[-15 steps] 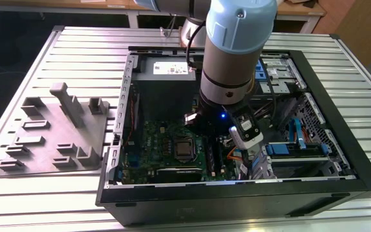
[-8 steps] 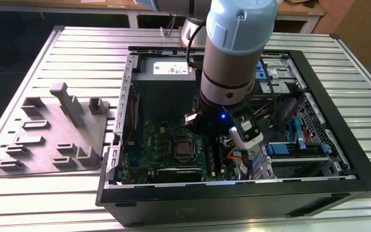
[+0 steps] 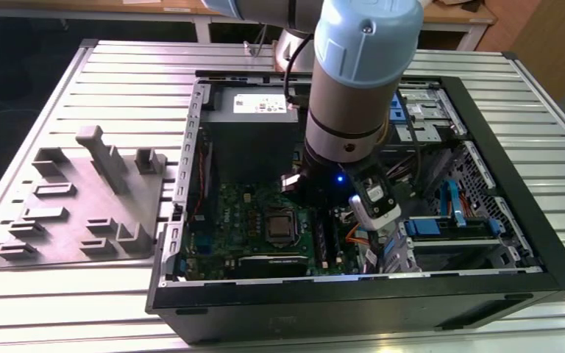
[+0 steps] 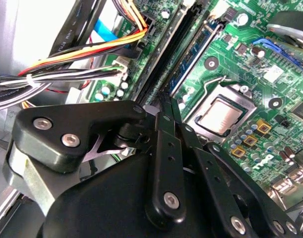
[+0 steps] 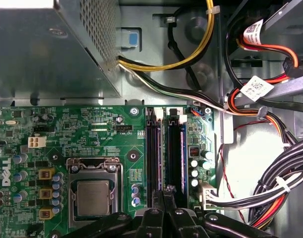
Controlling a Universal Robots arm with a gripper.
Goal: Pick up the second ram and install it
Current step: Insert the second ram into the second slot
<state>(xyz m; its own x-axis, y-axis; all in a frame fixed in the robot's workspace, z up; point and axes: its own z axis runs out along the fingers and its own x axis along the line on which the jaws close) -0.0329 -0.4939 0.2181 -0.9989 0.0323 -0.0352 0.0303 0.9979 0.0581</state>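
With its fingers pinched narrow, the gripper [image 5: 165, 194] sits low over the memory slots [image 5: 153, 163], where a stick [image 5: 183, 158] already stands — I judge it the second ram, half-seated — so press straight down, evenly, beside the processor [image 5: 93, 197].

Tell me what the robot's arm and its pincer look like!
The arm is a thick grey tube with a pale blue cap at its joint, and a small blue light glows near its wrist. A black cable runs down beside it. The pincer is black, built from flat bars joined by shiny round screws, and its two thin fingers are black too.
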